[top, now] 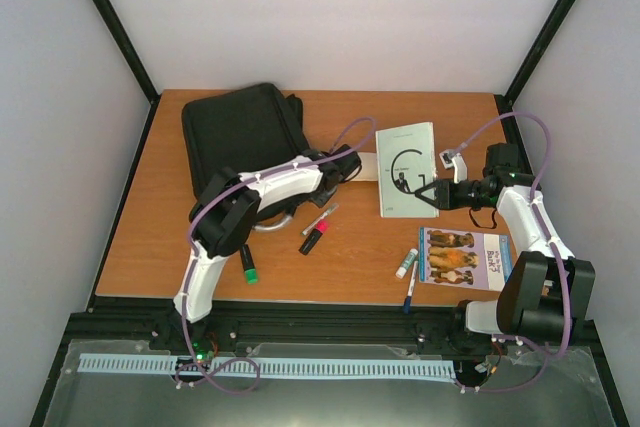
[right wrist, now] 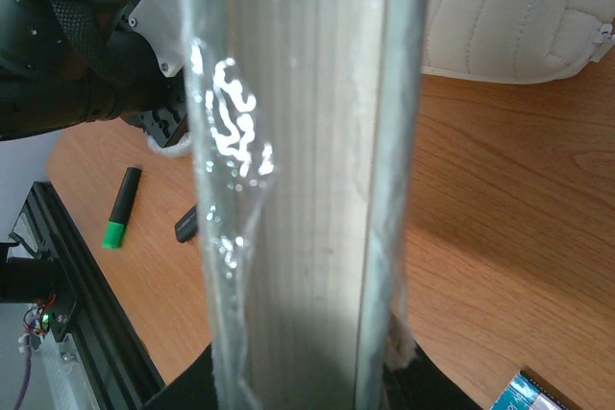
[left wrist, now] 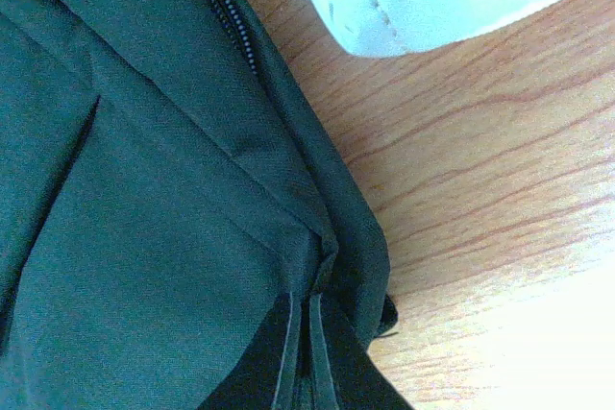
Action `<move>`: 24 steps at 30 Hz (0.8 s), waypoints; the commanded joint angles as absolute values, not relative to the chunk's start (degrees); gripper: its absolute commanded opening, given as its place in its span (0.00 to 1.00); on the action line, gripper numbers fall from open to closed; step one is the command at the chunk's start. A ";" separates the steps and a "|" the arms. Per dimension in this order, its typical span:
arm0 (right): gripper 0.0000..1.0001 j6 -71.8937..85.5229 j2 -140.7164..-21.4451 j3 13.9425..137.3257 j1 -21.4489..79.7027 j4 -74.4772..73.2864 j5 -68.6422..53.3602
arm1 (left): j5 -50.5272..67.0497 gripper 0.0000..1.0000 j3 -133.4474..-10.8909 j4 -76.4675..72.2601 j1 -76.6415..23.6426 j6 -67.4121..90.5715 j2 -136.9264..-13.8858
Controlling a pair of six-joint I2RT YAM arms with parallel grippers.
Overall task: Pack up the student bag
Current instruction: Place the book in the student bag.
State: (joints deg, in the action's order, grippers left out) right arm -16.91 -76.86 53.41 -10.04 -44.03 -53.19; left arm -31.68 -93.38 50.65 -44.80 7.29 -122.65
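One bag: large black soft fabric backpack (top: 240,132), table's (top: 150,247) far left corner.
Handling: likely limp, light; pinch beside zip (left wrist: 223,9).
Left gripper (top: 343,165): clenched at its near right corner.
Right gripper (top: 432,193): grasping thin white paper book (top: 405,162).

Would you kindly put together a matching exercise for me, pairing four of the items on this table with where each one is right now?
Things:
1. student bag
2. white book
3. dog-picture booklet
4. green-capped marker

Places:
a. near the front edge of the table, on the left side
b. gripped at its edge by the right gripper
c. far left part of the table
d. lying flat on the right side, towards the front edge

Pairs: 1-c, 2-b, 3-d, 4-a
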 commanded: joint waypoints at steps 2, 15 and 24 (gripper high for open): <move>0.05 -18.70 -74.70 54.84 -10.65 -41.18 -58.29 | -28.97 0.01 -97.30 49.63 -45.00 7.86 -124.11; 0.05 -18.61 -74.93 54.71 -10.94 -41.13 -58.18 | -15.59 0.01 -109.40 48.98 -45.00 7.15 -128.09; 0.05 -18.84 -74.89 54.93 -11.20 -41.54 -59.03 | -17.09 0.59 -103.64 58.09 -43.85 5.64 -116.79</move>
State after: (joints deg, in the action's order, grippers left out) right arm -16.93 -76.86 53.41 -10.68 -44.16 -53.23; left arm -16.88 -107.35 53.08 -44.73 6.09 -125.49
